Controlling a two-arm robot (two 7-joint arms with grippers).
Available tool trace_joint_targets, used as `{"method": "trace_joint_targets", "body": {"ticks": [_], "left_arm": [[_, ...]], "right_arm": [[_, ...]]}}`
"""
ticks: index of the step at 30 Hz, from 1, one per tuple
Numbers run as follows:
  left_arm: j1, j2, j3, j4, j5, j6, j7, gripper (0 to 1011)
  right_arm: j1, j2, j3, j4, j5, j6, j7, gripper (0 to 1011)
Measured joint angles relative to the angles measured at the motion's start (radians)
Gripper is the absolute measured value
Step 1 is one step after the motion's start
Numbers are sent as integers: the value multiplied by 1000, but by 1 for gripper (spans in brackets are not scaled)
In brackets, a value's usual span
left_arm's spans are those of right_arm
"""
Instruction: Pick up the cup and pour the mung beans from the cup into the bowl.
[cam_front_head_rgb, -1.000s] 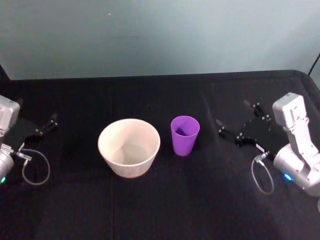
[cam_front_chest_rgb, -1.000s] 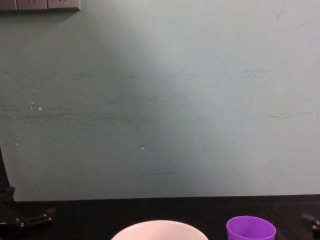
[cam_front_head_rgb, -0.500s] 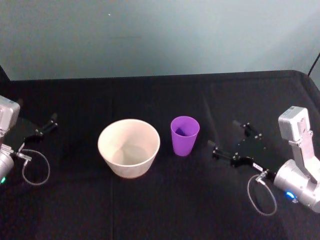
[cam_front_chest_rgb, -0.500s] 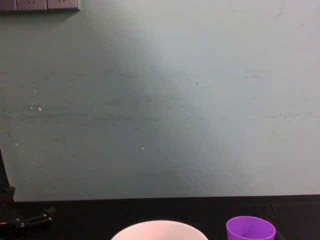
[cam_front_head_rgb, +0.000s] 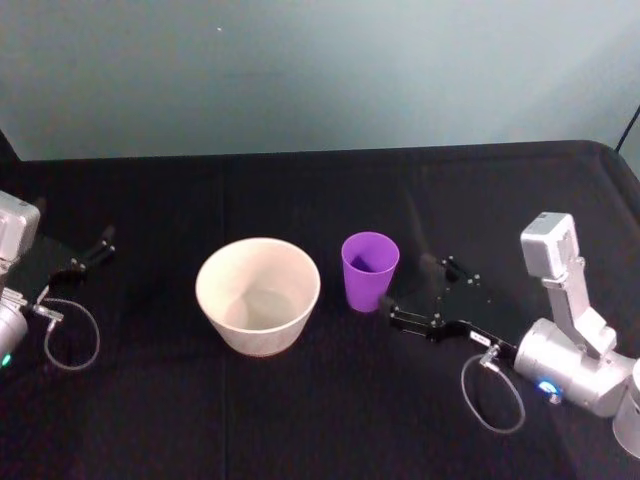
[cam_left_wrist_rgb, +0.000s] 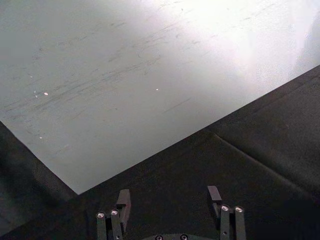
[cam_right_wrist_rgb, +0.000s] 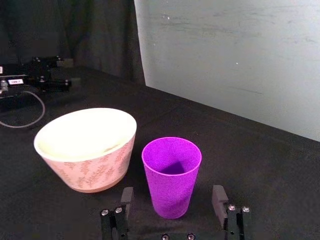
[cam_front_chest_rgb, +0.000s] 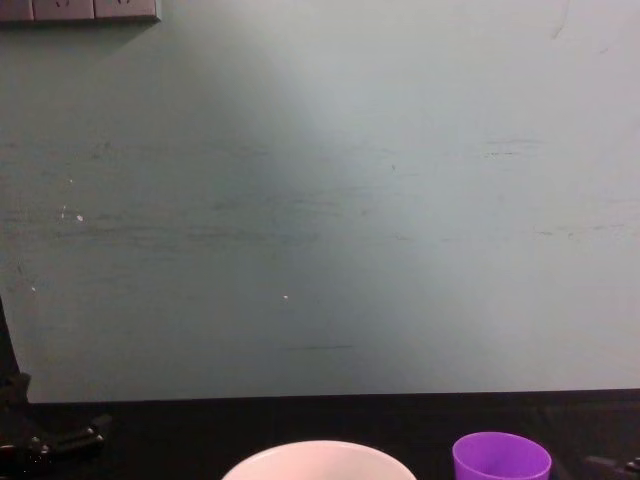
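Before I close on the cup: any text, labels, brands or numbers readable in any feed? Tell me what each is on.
No text can be read in any feed.
Small white label on the left arm: print too small to read.
Cup, just ahead of the open right gripper: plain, no marking.
Bowl: leaf pattern only, no words.

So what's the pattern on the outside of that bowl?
The bowl has reddish-pink leafy sprigs on a pale wall, clearest in the right wrist view.
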Motion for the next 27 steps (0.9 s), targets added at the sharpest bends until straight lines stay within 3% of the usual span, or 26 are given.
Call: {"method": "trace_joint_targets", "body": {"ticks": [9, 19, 27], "left_arm": [[0, 0, 0, 0, 0, 0, 0, 1000], [0, 0, 0, 0, 0, 0, 0, 1000], [0, 0, 0, 0, 0, 0, 0, 1000]], "right_arm": [[54, -52, -11, 73, -27, -33, 47, 1002], [89, -97, -22, 112, -87, -39, 45, 1002], [103, -126, -16, 138, -107, -48, 46, 1002]]}}
